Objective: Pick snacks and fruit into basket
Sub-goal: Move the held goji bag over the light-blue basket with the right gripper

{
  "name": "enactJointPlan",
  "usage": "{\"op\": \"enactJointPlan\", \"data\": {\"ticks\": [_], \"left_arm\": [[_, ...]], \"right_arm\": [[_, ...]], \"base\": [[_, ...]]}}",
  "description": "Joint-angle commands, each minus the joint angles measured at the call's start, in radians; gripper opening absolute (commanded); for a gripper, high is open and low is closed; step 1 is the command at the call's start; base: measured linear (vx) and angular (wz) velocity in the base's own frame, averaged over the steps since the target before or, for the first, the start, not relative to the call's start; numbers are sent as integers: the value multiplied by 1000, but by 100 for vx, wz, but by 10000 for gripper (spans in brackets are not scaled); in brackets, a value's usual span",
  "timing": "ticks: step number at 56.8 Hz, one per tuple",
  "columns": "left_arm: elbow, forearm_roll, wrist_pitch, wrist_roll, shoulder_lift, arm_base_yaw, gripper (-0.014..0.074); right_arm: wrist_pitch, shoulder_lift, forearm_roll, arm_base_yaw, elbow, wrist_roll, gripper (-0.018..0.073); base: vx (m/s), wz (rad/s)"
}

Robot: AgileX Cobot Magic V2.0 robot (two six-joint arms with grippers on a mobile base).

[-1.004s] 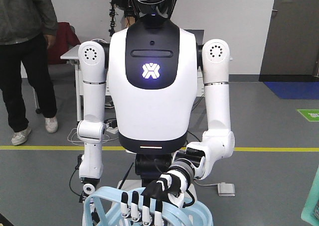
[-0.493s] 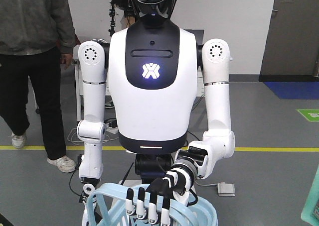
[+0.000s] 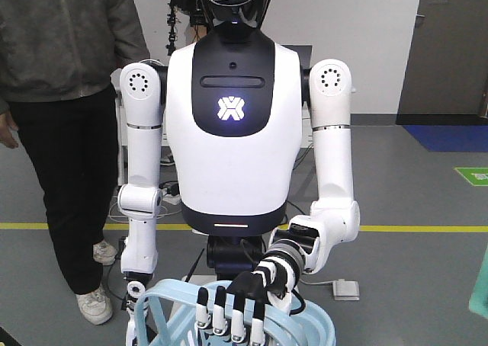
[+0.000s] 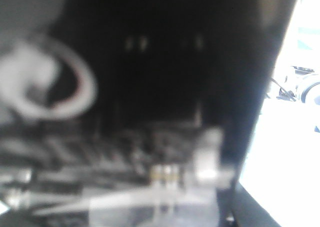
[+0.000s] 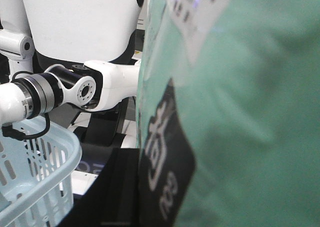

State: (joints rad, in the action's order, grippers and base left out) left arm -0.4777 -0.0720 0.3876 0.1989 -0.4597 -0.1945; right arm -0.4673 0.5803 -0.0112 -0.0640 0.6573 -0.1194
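Note:
The light blue basket (image 3: 309,329) hangs at the bottom of the front view. A white humanoid robot (image 3: 229,132) holds its hoop handles in a black-and-white hand (image 3: 232,312). The basket's slotted corner (image 5: 35,157) shows at the lower left of the right wrist view. A teal snack pouch (image 5: 240,102) with a dark label fills the right of that view. A black finger (image 5: 125,192) of my right gripper lies flat against it. A sliver of the pouch (image 3: 480,294) shows at the front view's right edge. The left wrist view is dark and blurred. No fruit is in view.
A person (image 3: 69,94) in a grey jacket and black trousers stands close at the left, beside the humanoid. A grey floor with a yellow line (image 3: 419,229) lies behind. A pedal-like box (image 3: 345,289) sits on the floor by the humanoid's base.
The person has walked in from the left, closer to the humanoid. The humanoid's hand and the basket have shifted slightly right. The teal pouch has slid further off the right edge.

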Motion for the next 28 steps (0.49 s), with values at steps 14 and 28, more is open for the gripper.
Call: {"op": "enactJointPlan", "data": {"ticks": [14,28], "left_arm": [[-34,-3,-102,1,-1,0,-3],[-34,-3,-102,1,-1,0,-3]], "right_arm": [[-115,58,-367,-3,249,-505,0],[-229,96,-821,-4,263,-938,0]], "base": [[0,0],[0,0]]}}
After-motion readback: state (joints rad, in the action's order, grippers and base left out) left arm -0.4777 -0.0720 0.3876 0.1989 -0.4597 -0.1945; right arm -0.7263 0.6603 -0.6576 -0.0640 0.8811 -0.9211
